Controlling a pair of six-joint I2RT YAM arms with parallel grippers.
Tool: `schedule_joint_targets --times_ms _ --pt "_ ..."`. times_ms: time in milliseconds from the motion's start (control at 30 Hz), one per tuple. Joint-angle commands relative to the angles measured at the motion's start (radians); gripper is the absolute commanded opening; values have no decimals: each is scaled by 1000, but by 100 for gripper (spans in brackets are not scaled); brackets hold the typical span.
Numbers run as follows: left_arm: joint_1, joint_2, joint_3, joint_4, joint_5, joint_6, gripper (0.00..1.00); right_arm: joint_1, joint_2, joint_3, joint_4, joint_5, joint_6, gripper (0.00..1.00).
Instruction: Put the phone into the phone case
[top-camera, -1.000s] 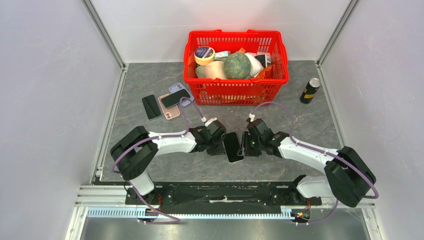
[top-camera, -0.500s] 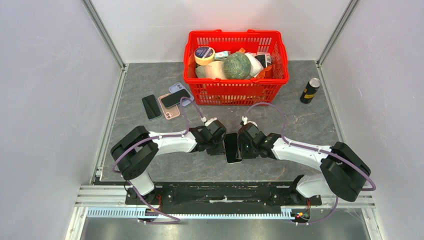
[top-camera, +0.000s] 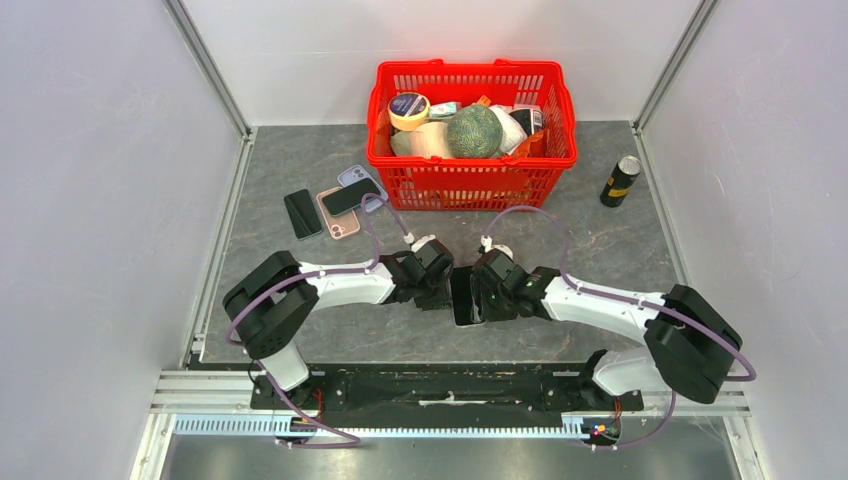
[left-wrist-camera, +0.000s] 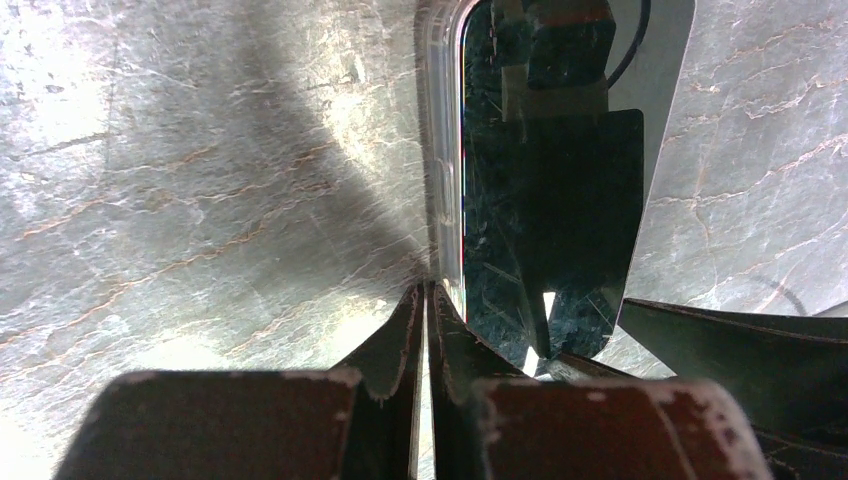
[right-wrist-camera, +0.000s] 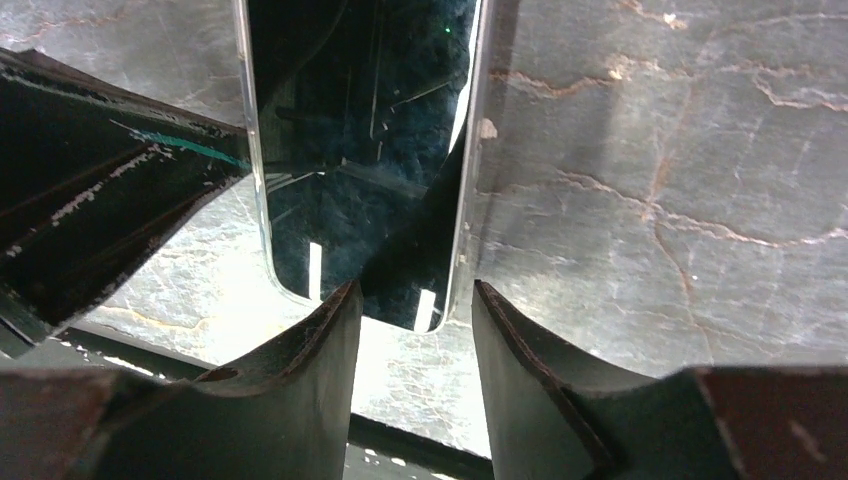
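Note:
A black phone (top-camera: 462, 297) lies screen-up in a clear phone case (left-wrist-camera: 441, 150) at the middle of the table, between my two grippers. My left gripper (top-camera: 445, 291) is shut, and its tips meet on the case's left rim (left-wrist-camera: 428, 292). The phone's dark glass (left-wrist-camera: 540, 180) reflects the arm above it. My right gripper (top-camera: 483, 296) is open at the phone's right side. In the right wrist view its fingers straddle the near right corner of the phone (right-wrist-camera: 360, 150) and the case's rim (right-wrist-camera: 478, 150), touching neither; the gripper's middle (right-wrist-camera: 415, 292) is just below that corner.
A red basket (top-camera: 470, 186) full of groceries stands behind the grippers. A dark can (top-camera: 620, 180) stands at the back right. Several other phones and cases (top-camera: 336, 205) lie at the back left. Walls close in both sides.
My right gripper has moved only slightly beside the phone and opened wider. The phone has shifted slightly left and straightened. The left gripper stays shut in place.

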Motion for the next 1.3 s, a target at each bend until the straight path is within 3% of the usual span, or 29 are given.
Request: schedule_joint_targets --times_ms 0,167,733,967,1267 --pt "-7 18 22 27 -1 -22 9 -2 -53 30 -59 16 7 52" --pt "-7 16 20 27 -1 -22 9 -20 -84 10 -65 6 32 50" --pt "-7 24 28 27 1 -22 8 -28 2 1 -29 -23 47 22" --pt "-7 29 35 27 3 -23 8 -26 41 -11 4 -58 53 0" --pt "-6 39 42 28 6 -22 8 -14 113 -32 51 -46 71 0"
